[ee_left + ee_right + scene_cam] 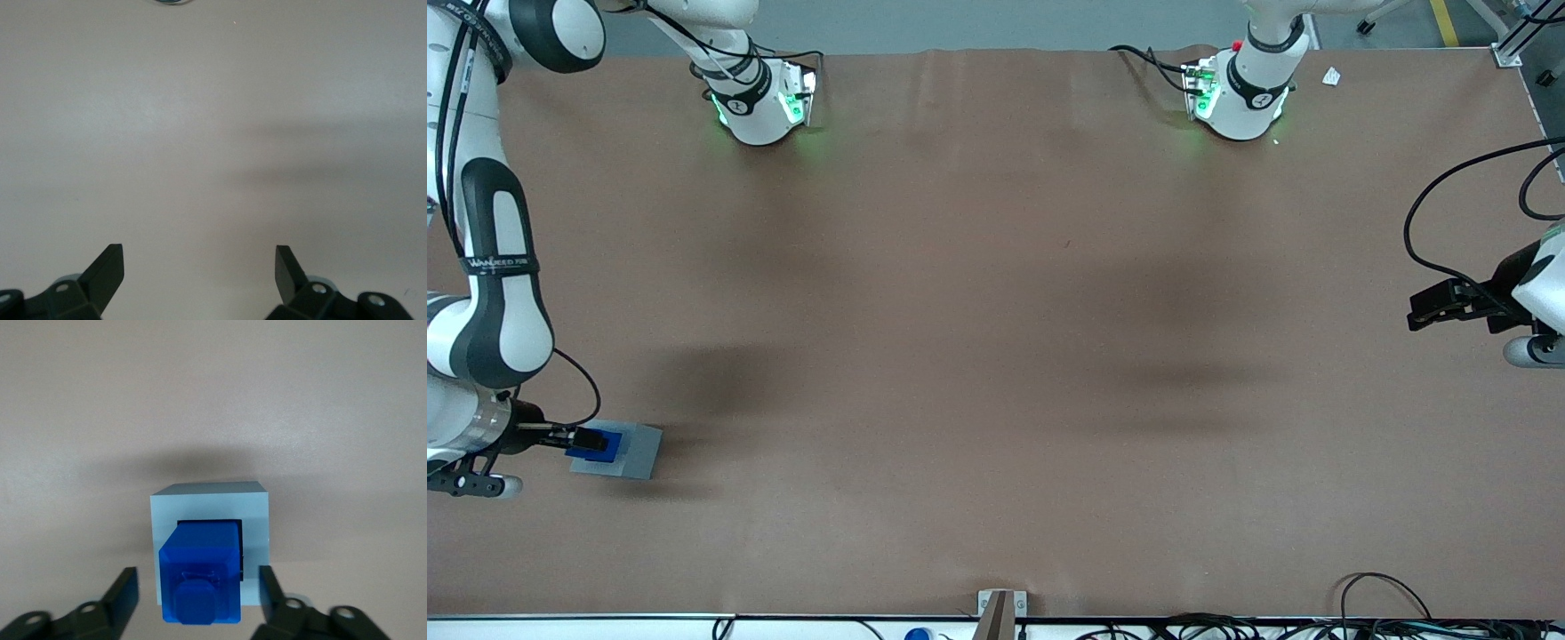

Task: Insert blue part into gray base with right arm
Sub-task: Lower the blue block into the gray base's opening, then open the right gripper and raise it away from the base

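A: At the working arm's end of the tabletop (996, 356), the gray base (636, 452) sits flat, with the blue part (596, 444) standing in its recess. Right wrist view agrees: blue part (200, 577) seated in the square opening of the gray base (210, 500), not lying beside it.

B: End effector state?

A: End effector (574, 438) sits just over the base, at the edge nearer the right arm (489, 302). Wrist view shows the end effector (198, 590) spread wide, one finger on each side of the blue part with a clear gap to both. It holds nothing.

B: So which step is this?

A: Judged as release after insertion. Whether the part is pressed fully home, I cannot tell; a good deal of it stands proud of the base.

B: Orientation of the part?

A: Long axis upright, roughly square to the base's top face. Small raised boss on its upper end points up toward the wrist camera. Sides run parallel to the recess walls.

B: Next move?

A: Probably a straight lift clear, fingers kept apart so neither brushes the part. If seating is incomplete, a gentle downward press first.
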